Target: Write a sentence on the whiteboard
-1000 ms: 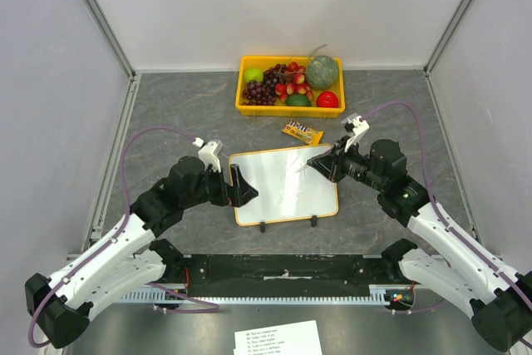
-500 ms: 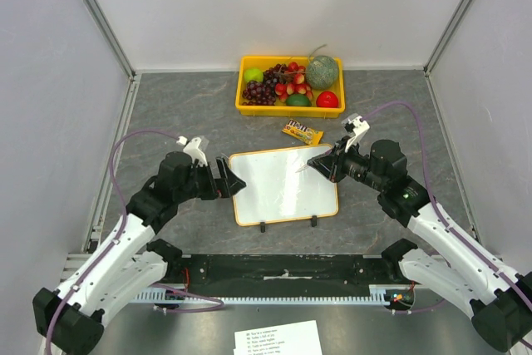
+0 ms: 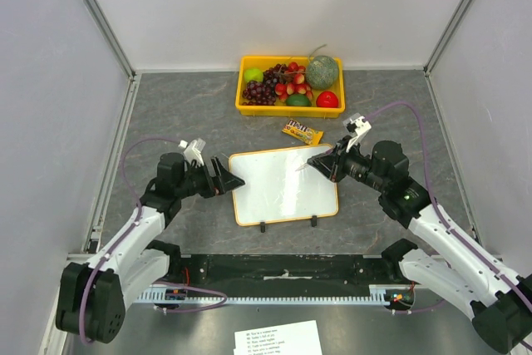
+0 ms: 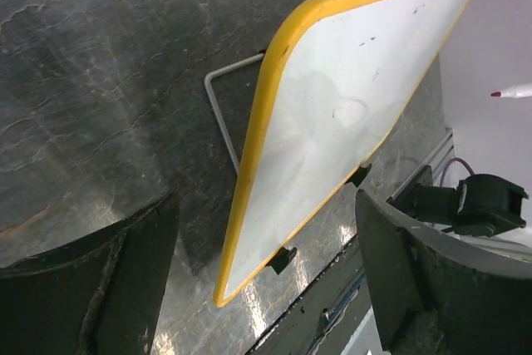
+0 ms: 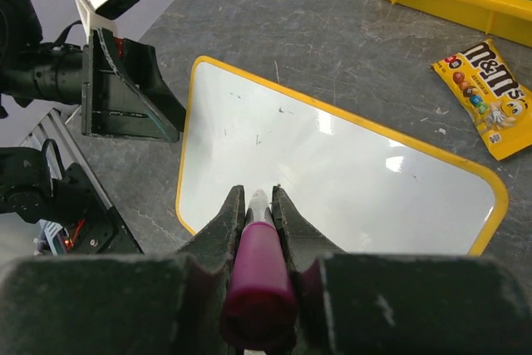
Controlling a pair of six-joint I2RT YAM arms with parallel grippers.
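The whiteboard (image 3: 283,186) stands tilted mid-table on two black clip feet, with a yellow-orange frame. Its white face (image 5: 332,172) carries only faint specks, and the sentence is out of view. My left gripper (image 3: 233,180) is open just off the board's left edge, apart from it. In the left wrist view the whiteboard (image 4: 349,114) lies ahead between the spread fingers (image 4: 83,280). My right gripper (image 3: 316,161) is shut on a purple marker (image 5: 259,272) over the board's upper right part. The marker's tip (image 3: 301,168) points at the face; contact cannot be told.
A yellow tray (image 3: 243,89) of fruit stands at the back. A yellow M&M's bag (image 3: 302,131) lies between tray and board. A printed paper sheet (image 3: 278,338) sits at the near edge. A wire stand (image 4: 220,106) props the board from behind.
My left gripper has moved lower, still by the board's left edge where it stood a second ago. The right gripper and marker have not moved.
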